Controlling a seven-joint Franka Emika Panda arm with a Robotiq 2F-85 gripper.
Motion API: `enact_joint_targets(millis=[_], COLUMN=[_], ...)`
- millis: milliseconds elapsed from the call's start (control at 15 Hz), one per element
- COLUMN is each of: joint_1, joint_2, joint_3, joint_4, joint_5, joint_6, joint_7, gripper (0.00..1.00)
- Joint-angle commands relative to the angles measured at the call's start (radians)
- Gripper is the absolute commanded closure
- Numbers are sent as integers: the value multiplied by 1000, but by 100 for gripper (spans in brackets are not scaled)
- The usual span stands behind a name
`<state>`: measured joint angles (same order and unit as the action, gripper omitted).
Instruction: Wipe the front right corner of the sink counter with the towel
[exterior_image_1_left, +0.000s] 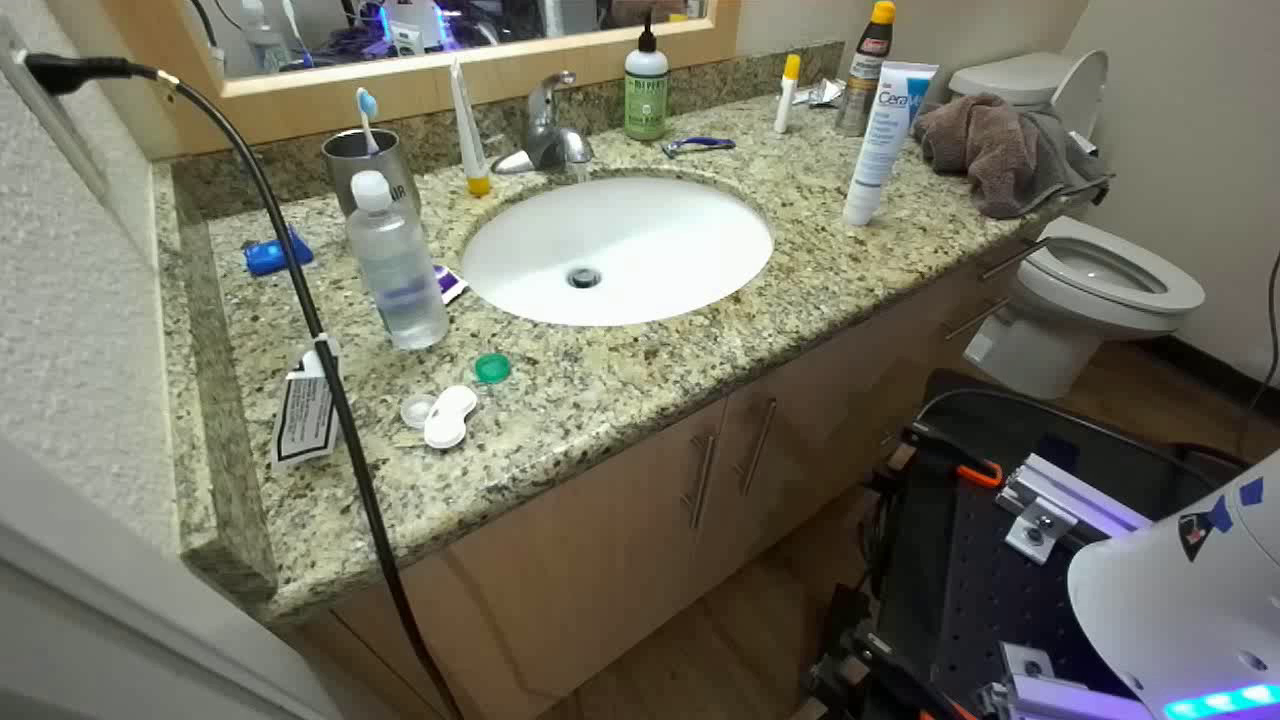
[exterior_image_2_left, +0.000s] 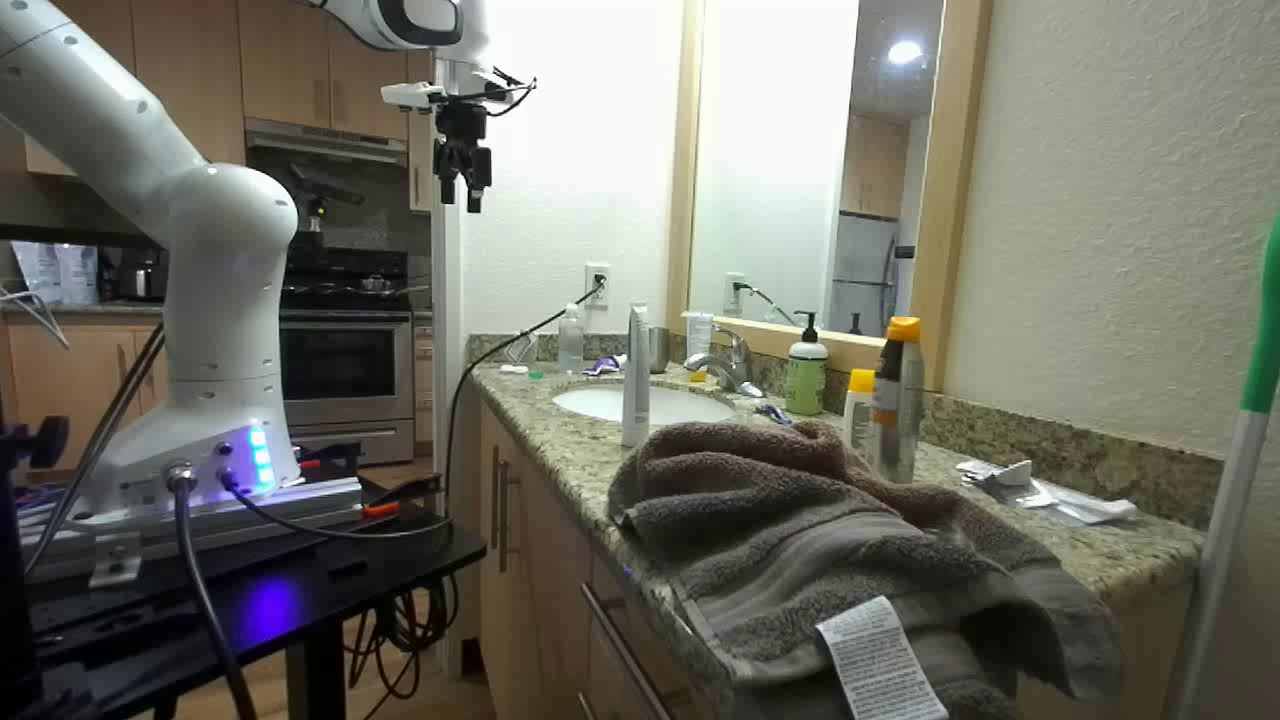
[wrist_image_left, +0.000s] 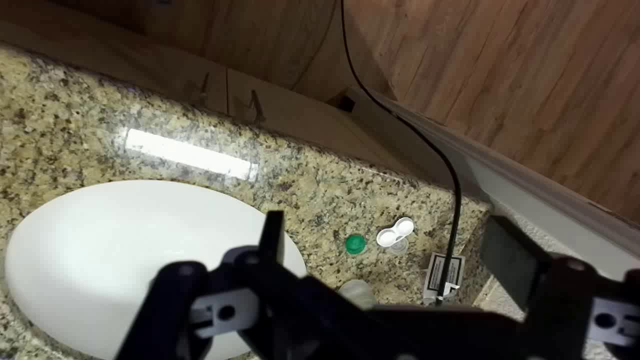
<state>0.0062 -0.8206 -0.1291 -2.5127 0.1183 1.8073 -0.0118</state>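
Rumpled grey-brown terry-cloth towel (exterior_image_2_left: 800, 530): found it heaped on the near end of a speckled tan-and-black granite counter (exterior_image_1_left: 640, 400), lower centre to lower right of the frame in an exterior view, partly over the edge. Noted a white printed label (exterior_image_2_left: 880, 660) on it, by the bottom border. Made out the towel in both exterior views.

Spotted a black two-fingered gripper (exterior_image_2_left: 461, 203), pointing down, upper left of the frame in an exterior view, in the air on a jointed white robot arm (exterior_image_2_left: 228, 270), well apart from the towel. Judged it wide from the wrist view, with fingers (wrist_image_left: 515, 265) spread far apart across the lower frame.

Past those fingers, logged a white two-lobed plastic case (wrist_image_left: 395, 233), a round green cap (wrist_image_left: 355, 244) near it, and a black cord (wrist_image_left: 457, 200) running down the right half, passing over a white printed packet (wrist_image_left: 436, 272).

At mid-frame in an exterior view, recorded a white oval sink (exterior_image_1_left: 690, 240), with a curved chrome faucet (exterior_image_1_left: 550, 145) at its back rim. Left of it, saw a clear white-capped plastic bottle (exterior_image_1_left: 395, 270) standing, and near that a silvery metal cup (exterior_image_1_left: 345, 165) holding a toothbrush (exterior_image_1_left: 367, 110). Found a white-and-blue tube (exterior_image_1_left: 885, 150) upright between sink and towel, a green pump bottle (exterior_image_1_left: 646, 100) behind the sink, and a dark yellow-capped can (exterior_image_1_left: 862, 75) at upper right.
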Motion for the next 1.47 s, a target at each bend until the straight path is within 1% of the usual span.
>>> enact_joint_targets(millis=[0,133,200,267,467,667,867,933,1000,1067,1200,1333,1400], joint_1=[-21,-54,-85,-117,-215,-322,-421,-447,-468,-441,-468,-469,-469], joint_2=[3,29,41,49,65,78,94,101,94,71,72,74,73], joint_3=[15,37,38,25,-45,-138,-238,-262,-272,-257,-280,-276,-259], joint_4=[3,12,19,30,67,109,160,179,185,155,170,172,160], joint_5=[12,-37,-69,-99,-181,-242,-275,-272,-259,-256,-255,-255,-271], joint_6=[-5,27,58,80,115,121,116,110,101,114,113,113,116], joint_7=[-13,25,52,75,103,105,111,124,150,105,115,130,131], gripper=[0,0,0,0,0,0,0,0,0,0,0,0,0])
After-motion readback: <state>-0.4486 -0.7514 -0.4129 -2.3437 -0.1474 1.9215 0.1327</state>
